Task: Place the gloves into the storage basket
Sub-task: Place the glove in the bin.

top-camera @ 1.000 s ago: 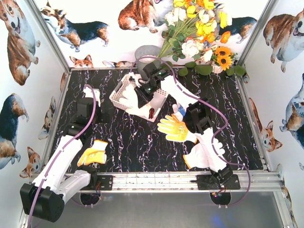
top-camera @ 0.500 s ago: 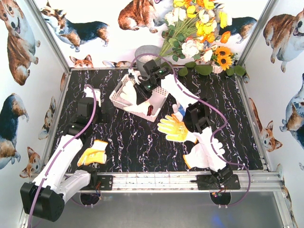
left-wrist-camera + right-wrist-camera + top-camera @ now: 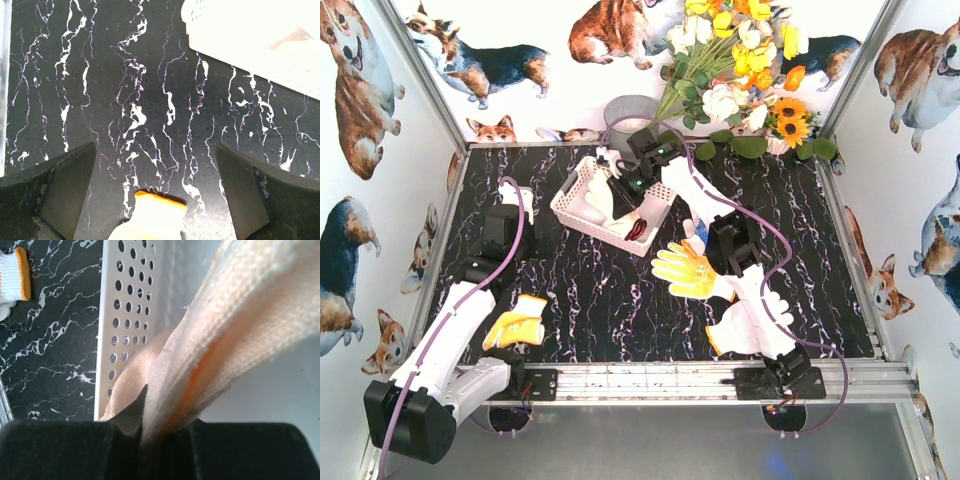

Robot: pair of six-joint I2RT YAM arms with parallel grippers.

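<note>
- Cream knit glove point(image 3: 225, 330) hangs into the white storage basket point(image 3: 125, 340), pinched tight in the right gripper point(image 3: 167, 432).
- Left gripper point(image 3: 155, 155) stands wide above the counter point(image 3: 125, 75), an orange-cuffed glove point(image 3: 152, 217) close by.
- Yellow glove point(image 3: 685, 270) lies on the counter.

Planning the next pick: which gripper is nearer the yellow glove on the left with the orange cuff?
Left. The left gripper hangs over bare counter, jaws open, the yellow glove close by. The right gripper is in the storage basket, shut on a cream glove.
</note>
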